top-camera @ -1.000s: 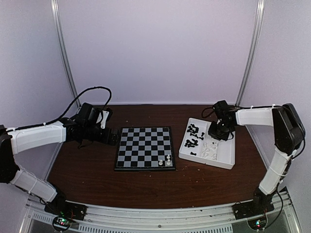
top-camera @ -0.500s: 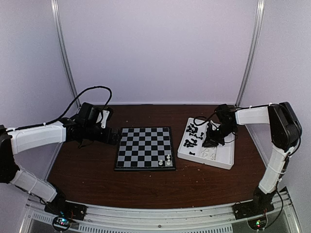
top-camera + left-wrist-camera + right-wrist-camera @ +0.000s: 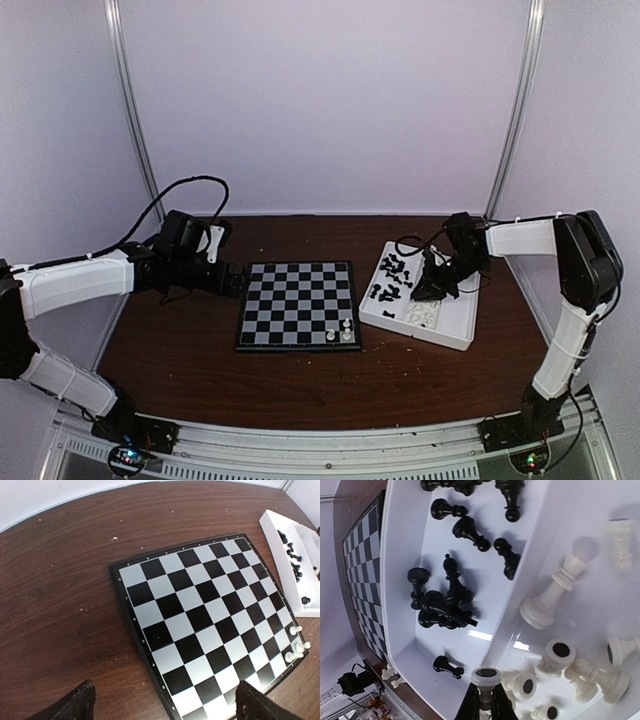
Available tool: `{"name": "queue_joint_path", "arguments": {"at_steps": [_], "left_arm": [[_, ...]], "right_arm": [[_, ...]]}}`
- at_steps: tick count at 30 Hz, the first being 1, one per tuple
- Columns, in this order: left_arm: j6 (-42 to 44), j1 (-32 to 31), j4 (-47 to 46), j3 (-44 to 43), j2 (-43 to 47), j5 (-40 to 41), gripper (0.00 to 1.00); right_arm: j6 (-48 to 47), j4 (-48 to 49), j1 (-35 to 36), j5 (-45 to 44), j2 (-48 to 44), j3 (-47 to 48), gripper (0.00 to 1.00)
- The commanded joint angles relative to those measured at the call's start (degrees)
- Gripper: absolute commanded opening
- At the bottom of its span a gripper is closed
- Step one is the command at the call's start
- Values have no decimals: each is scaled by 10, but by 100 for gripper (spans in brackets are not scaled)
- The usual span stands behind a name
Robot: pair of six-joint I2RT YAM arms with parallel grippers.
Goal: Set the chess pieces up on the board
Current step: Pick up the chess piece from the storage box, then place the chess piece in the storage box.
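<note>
The board lies at the table's middle with three white pieces on its near right corner; they also show in the left wrist view. The other chess pieces lie in a white divided tray: black ones in one compartment, white ones in the other. My right gripper is down in the tray, shut on a white piece by its stem, base up. My left gripper hangs open and empty over the board's left edge.
The tray stands right of the board on the brown table. A black cable loops behind my left arm. White walls close off the back and sides.
My right gripper has moved left in the tray, closed on a white piece. The tray has shifted slightly left. My left arm has barely moved.
</note>
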State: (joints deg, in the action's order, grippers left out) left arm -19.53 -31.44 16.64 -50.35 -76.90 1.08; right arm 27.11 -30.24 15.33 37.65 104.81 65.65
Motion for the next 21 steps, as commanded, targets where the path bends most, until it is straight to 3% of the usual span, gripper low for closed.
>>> {"name": "queue_joint_path", "arguments": {"at_steps": [1, 10, 17, 21], "left_arm": [[-2, 2, -19, -5, 1, -9, 98], [10, 0, -69, -3, -13, -137, 97], [25, -21, -79, -10, -22, -157, 97], [6, -40, -125, -16, -44, -218, 95]], "right_arm": [[-34, 17, 2, 49, -45, 1, 0], [-94, 30, 60, 83, -67, 9, 0], [-145, -11, 81, 45, -72, 19, 0], [-178, 7, 126, 51, -93, 17, 1]]}}
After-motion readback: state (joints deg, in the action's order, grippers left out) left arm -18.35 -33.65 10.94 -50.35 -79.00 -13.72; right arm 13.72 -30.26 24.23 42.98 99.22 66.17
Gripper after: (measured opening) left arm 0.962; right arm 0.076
